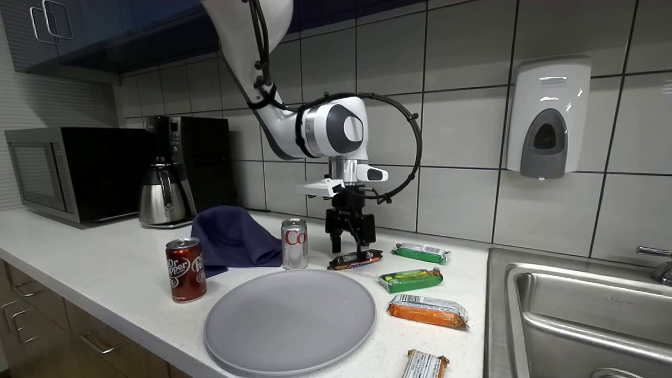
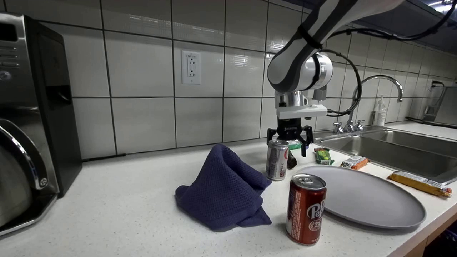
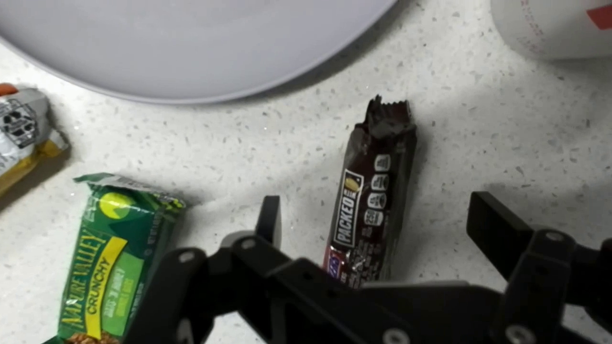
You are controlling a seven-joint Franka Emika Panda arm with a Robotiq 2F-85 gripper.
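With the dark-wrapped bar [image 3: 370, 205] as clock centre, the wrist view shows, from left to right, a silver-labelled bar [image 3: 21, 124] at the edge between nine and ten o'clock, probably too far off to be disturbed; a green bar [image 3: 114, 253] between eight and nine, liable to be nudged if the gripper [image 3: 375, 215] drifts that way; and a grey plate [image 3: 191, 48] between ten and eleven, whose rim a low sweep could catch. At the centre the gripper stands wide, holding nothing, its fingers [image 3: 271, 220] at about nine and half past three, with bare counter [image 3: 229, 157] between each and the dark-wrapped bar; as that bar lies canted slightly past twelve o'clock, a closing grip may meet it askew and twist it, and the glossy wrapper may slide if pinched by an edge alone. The fingers clear the counter; too low a reach could scrape it. At far right, between one and two, stands an upright silver can [image 3: 554, 28], which a sideways swing at this height could topple
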